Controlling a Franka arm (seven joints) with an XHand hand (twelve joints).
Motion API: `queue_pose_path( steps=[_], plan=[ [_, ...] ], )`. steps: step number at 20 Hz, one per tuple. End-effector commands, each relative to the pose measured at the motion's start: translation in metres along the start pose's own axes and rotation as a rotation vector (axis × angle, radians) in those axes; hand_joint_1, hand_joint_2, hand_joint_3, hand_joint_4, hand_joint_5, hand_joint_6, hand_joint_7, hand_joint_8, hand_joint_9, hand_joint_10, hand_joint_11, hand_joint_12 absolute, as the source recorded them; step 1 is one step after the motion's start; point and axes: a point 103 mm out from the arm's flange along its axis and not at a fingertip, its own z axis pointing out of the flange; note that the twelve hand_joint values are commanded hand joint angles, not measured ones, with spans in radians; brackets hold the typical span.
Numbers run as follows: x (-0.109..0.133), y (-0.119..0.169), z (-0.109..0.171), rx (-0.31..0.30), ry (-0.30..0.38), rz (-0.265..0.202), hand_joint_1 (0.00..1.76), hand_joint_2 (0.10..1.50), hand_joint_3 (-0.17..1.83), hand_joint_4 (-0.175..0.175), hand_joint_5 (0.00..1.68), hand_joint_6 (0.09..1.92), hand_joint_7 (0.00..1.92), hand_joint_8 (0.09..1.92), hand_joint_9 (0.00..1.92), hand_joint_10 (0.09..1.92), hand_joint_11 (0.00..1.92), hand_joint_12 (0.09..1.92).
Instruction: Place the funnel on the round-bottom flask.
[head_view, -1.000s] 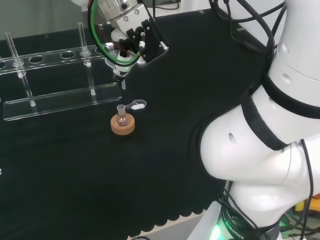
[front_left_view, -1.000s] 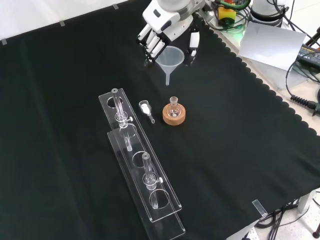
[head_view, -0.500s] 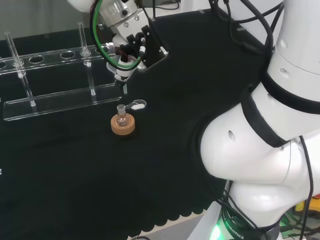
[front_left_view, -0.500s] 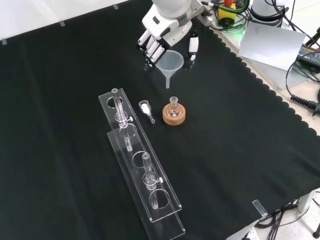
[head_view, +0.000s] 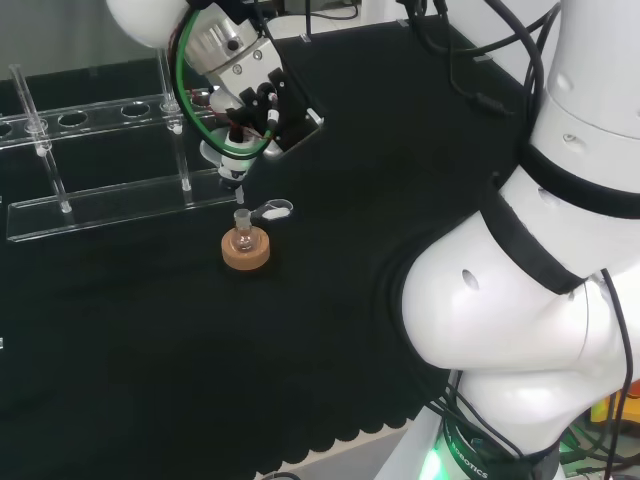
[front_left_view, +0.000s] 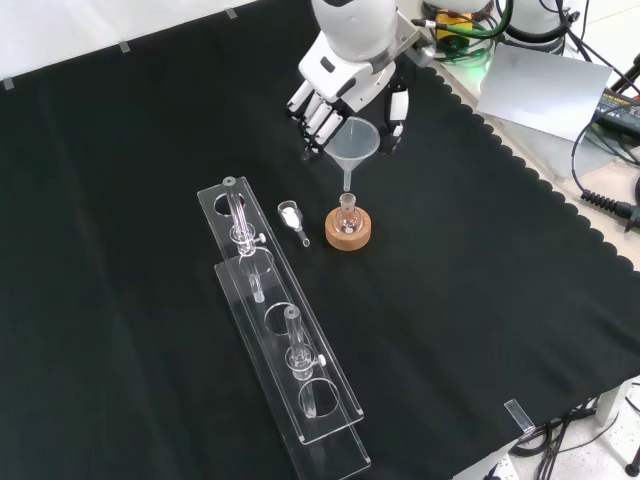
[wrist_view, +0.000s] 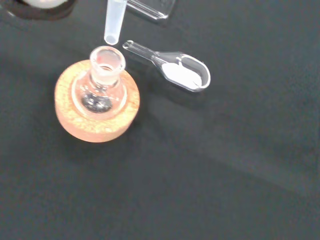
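Observation:
A small clear round-bottom flask (front_left_view: 347, 212) (head_view: 241, 232) (wrist_view: 102, 81) stands upright in a cork ring stand (front_left_view: 348, 231) (head_view: 245, 252) (wrist_view: 95, 120) near the middle of the cloth. The hand (front_left_view: 335, 82) (head_view: 253, 85) is shut on a translucent funnel (front_left_view: 354, 145), its fingers curled round the cone. The funnel hangs upright just above the flask. Its stem tip (wrist_view: 113, 22) (head_view: 236, 178) sits close beside the flask's open mouth, a little short of it, not inside.
A clear scoop (front_left_view: 293, 217) (wrist_view: 177, 70) (head_view: 274, 210) with white powder lies next to the cork ring. A long clear tube rack (front_left_view: 280, 320) (head_view: 120, 195) holding a few test tubes stands beyond it. The arm's white links (head_view: 540, 300) fill the head view's right.
The hand has carried the funnel down and towards the flask. In the front view the stem tip went from well above the flask to just over its neck.

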Motion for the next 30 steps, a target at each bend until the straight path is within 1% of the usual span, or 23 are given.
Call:
queue_pose_path(
  steps=[1,16,22,30],
  plan=[
    [-0.005,0.006,0.011,0.008,-0.004,0.010,0.72,0.75,0.49,-0.042,0.53,0.09,0.47,0.68,0.67,0.55,0.24,1.37],
    [-0.001,0.009,0.016,0.012,-0.002,-0.004,0.72,0.75,0.49,-0.043,0.53,0.09,0.47,0.68,0.66,0.55,0.24,1.37],
    [0.012,0.010,0.015,0.021,-0.012,-0.013,0.72,0.75,0.49,-0.043,0.53,0.09,0.47,0.68,0.66,0.55,0.24,1.37],
    [0.013,0.010,0.015,0.019,-0.017,-0.016,0.72,0.75,0.49,-0.043,0.53,0.09,0.47,0.68,0.66,0.56,0.24,1.37]
  ],
)
